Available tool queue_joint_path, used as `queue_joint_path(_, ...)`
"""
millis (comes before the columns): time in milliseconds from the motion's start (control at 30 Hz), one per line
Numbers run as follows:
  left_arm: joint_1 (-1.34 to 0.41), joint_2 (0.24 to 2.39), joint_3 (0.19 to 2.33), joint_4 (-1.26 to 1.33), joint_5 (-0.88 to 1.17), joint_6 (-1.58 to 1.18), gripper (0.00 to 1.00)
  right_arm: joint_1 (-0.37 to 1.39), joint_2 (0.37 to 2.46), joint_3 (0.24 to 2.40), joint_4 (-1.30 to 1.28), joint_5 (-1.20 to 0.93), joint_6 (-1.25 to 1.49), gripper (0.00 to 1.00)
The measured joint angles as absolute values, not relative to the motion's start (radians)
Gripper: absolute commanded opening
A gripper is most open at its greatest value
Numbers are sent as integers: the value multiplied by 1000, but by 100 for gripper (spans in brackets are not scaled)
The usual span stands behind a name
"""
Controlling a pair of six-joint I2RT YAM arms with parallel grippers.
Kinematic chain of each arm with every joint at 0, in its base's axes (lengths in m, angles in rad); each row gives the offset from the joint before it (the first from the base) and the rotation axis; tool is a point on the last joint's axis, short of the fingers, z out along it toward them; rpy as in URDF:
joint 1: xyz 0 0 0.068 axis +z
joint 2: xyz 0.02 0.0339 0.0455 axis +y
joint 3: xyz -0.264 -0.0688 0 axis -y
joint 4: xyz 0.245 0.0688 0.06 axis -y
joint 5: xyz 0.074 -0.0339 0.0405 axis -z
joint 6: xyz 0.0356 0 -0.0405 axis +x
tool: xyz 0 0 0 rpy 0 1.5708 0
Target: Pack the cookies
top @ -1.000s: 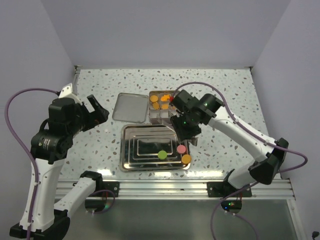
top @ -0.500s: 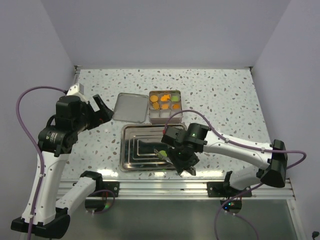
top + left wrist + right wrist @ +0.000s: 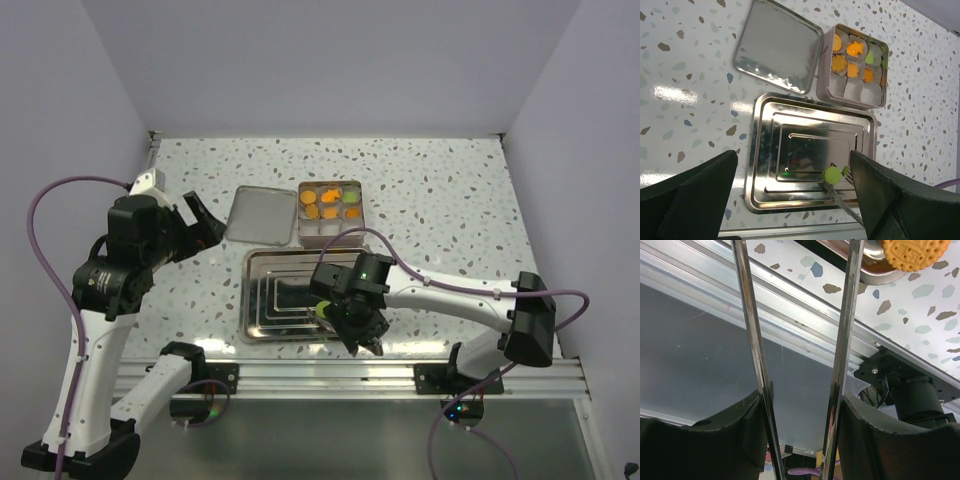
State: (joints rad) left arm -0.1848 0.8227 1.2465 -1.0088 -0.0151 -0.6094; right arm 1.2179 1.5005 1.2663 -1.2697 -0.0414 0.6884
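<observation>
The right arm (image 3: pixel 440 290) had swung down from the box (image 3: pixel 331 205) to the tray's (image 3: pixel 262 300) front. Its right fingers (image 3: pixel 844 340) stood apart with nothing between them. The green cookie (image 3: pixel 831 174) lay on the tray just off their tips, with an orange cookie (image 3: pixel 914 252) by the rim. The left fingers (image 3: pixel 690 200) gaped wide, farther off.

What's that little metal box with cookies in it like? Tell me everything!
The tin is small, square, shiny metal, open-topped. It sits flat on the speckled table, just beyond the tray, its lid lying right beside it. White paper cups line it; several hold cookies, mostly orange, the row nearest the tray empty. Nothing else touches it.
</observation>
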Motion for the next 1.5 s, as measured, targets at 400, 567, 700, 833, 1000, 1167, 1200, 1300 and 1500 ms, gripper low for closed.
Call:
queue_joint_path(400,-185,820,1246,-1012,-27,-609,100,1227,1547,1266,-1269,-36,681,48)
queue_joint_path(567,-185,819,1247,-1012,-27,-609,100,1230,1551,1266,-1271,-36,680,45)
queue_joint_path(700,-185,817,1246,-1011,-27,-609,100,1230,1551,1266,-1275,-36,679,41)
queue_joint_path(833,-185,813,1246,-1011,-27,-609,100,1230,1554,1266,-1287,-35,676,39)
queue_joint_path(1000,-185,809,1246,-1011,-30,-609,100,1232,1584,1282,-1313,-13,670,37)
queue_joint_path(1167,-185,809,1246,-1012,-34,-609,100,1234,1619,1384,-1345,30,669,37)
queue_joint_path(1200,-185,809,1246,-1012,-35,-609,100,1233,1632,1422,-1350,43,668,37)
queue_joint_path(1300,-185,810,1247,-1013,-35,-609,100,1222,1679,1553,-1351,76,654,38)
queue_joint_path(1500,-185,811,1253,-1016,-36,-609,100,1116,1755,1781,-1343,100,598,38)
